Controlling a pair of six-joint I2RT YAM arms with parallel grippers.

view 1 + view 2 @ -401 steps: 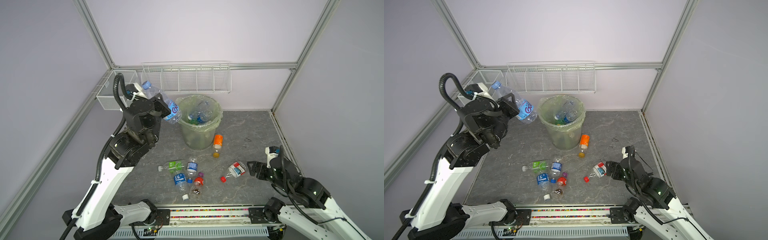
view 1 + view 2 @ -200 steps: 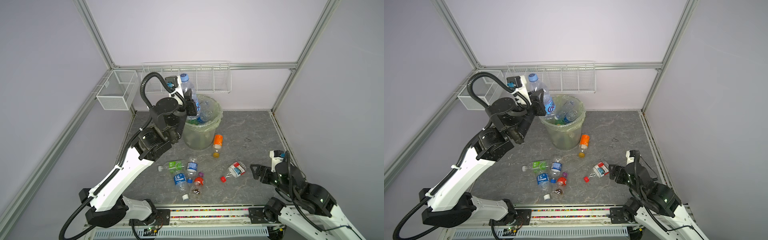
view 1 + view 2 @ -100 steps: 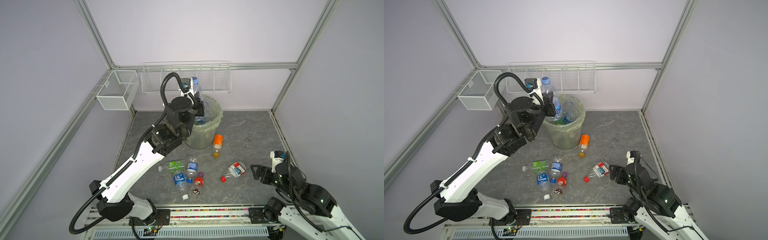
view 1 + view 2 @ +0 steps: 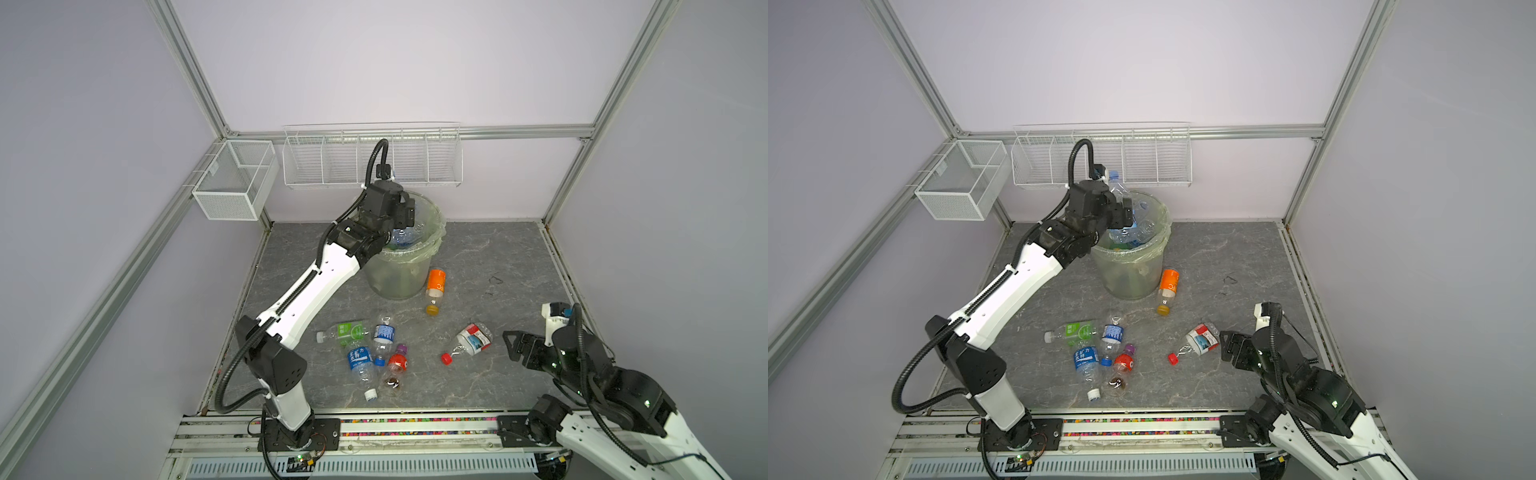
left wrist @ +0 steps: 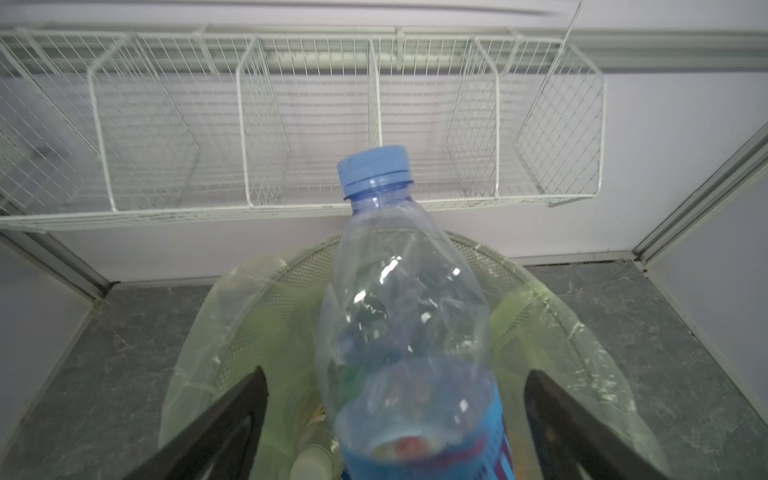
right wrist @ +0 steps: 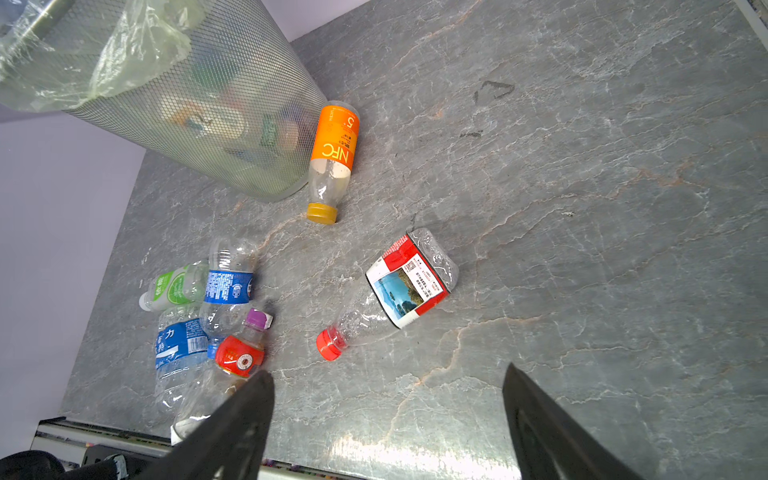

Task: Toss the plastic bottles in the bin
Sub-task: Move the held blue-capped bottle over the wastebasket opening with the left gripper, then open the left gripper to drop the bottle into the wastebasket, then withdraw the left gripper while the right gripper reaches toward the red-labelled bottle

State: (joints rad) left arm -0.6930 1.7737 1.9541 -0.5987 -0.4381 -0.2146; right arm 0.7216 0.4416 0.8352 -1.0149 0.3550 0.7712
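Note:
My left gripper is over the bin, open. A clear blue-capped, blue-labelled bottle stands upright between the spread fingers, with a gap on each side. The bin holds several bottles. On the floor in front lie an orange-labelled bottle, a red-labelled, red-capped bottle and a cluster with green, blue and red labels. My right gripper is open and empty, low, just right of the red-labelled bottle.
A long white wire rack hangs on the back wall just behind the bin. A white mesh box is fixed at the back left. Walls enclose three sides. The arms' base rail runs along the front edge.
My left arm has swung the blue-capped bottle rightward from the back left to over the bin, and its jaws have opened off it. The right arm has barely moved.

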